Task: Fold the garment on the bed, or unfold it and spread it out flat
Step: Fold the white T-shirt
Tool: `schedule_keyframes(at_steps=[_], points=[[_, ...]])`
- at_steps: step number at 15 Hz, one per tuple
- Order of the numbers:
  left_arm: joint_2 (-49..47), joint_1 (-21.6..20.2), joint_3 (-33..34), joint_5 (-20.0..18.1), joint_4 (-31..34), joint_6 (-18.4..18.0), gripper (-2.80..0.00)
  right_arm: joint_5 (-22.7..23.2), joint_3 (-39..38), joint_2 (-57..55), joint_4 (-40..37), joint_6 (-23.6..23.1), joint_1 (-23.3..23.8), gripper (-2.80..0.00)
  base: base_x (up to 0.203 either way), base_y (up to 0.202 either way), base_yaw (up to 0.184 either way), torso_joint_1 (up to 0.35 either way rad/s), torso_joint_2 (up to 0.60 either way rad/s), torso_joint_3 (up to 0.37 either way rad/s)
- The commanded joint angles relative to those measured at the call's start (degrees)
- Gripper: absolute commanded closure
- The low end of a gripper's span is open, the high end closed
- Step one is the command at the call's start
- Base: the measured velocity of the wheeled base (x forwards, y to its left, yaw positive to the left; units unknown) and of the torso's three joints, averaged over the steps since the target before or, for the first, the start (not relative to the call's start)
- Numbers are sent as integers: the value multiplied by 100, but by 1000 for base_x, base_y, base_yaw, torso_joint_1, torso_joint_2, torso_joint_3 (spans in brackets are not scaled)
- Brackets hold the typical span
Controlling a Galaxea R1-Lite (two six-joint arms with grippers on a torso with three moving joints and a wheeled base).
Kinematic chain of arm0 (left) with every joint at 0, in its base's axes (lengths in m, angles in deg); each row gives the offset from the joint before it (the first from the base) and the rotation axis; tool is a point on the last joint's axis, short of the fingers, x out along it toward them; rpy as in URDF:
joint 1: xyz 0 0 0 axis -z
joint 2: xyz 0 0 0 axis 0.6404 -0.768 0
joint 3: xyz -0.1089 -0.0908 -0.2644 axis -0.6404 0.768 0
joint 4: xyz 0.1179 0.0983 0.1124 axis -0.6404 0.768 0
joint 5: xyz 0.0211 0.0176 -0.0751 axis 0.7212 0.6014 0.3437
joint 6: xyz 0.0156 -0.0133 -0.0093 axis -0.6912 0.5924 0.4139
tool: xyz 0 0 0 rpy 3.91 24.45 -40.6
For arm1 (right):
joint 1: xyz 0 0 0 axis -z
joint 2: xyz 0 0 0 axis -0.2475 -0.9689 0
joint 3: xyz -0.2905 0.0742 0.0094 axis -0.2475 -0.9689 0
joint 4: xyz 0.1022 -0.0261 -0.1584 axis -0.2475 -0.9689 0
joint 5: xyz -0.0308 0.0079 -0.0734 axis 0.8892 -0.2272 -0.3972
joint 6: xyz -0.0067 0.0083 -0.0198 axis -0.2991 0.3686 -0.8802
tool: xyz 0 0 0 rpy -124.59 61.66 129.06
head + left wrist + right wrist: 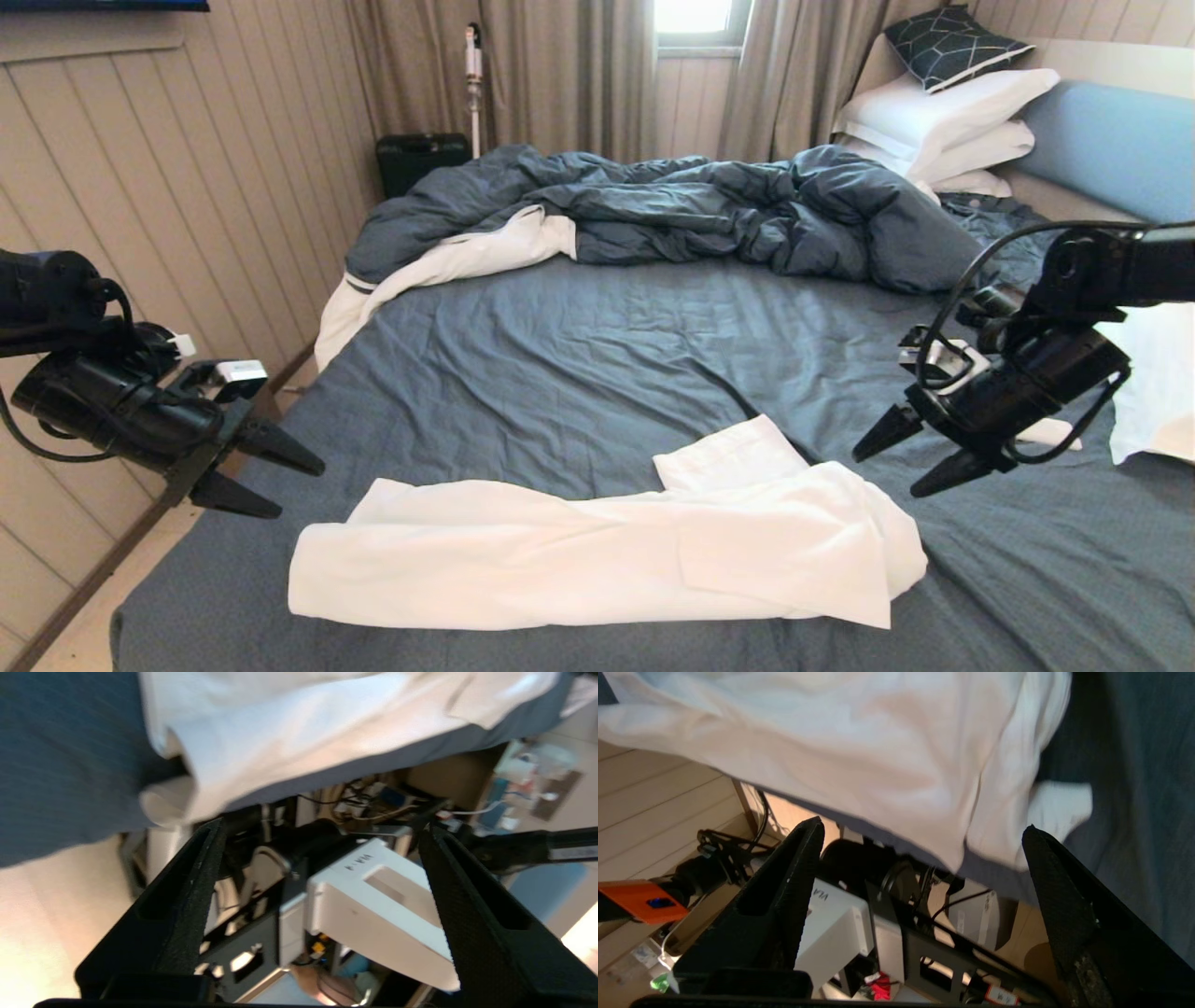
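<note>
I'm hovering both arms over the bed (pixel 579 355).
White T-shirt (pixel 597 551) is lying folded lengthwise; left gripper (pixel 285 485) and right gripper (pixel 896 462) are hanging spread, empty.

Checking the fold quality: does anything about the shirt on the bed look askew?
Yes. The T-shirt lies in an uneven long band near the bed's front edge, one sleeve sticking out rearward, right end rumpled. Both tools hover open.

We have black arms with looping black cables, white wrist boxes, and pointed black fingers (pixel 271 446) with ribbed pads.
</note>
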Motion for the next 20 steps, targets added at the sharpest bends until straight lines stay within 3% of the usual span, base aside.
schedule_keyframes(at_steps=[1,8,11,20], points=[[186,-52,134,-78,62,30,-280,20,-715,582,64,-6,-19,-280,0,0,0,0,0,0],[340,-43,265,-83,288,151,-280,-4,-2831,845,1675,-211,-145,-280,0,0,0,0,0,0],[328,27,256,-83,280,165,-280,-23,-2950,661,1782,-488,-154,-280,0,0,0,0,0,0],[270,10,449,-285,253,159,-280,-16,-2855,503,1801,-496,-1096,-280,0,0,0,0,0,0]])
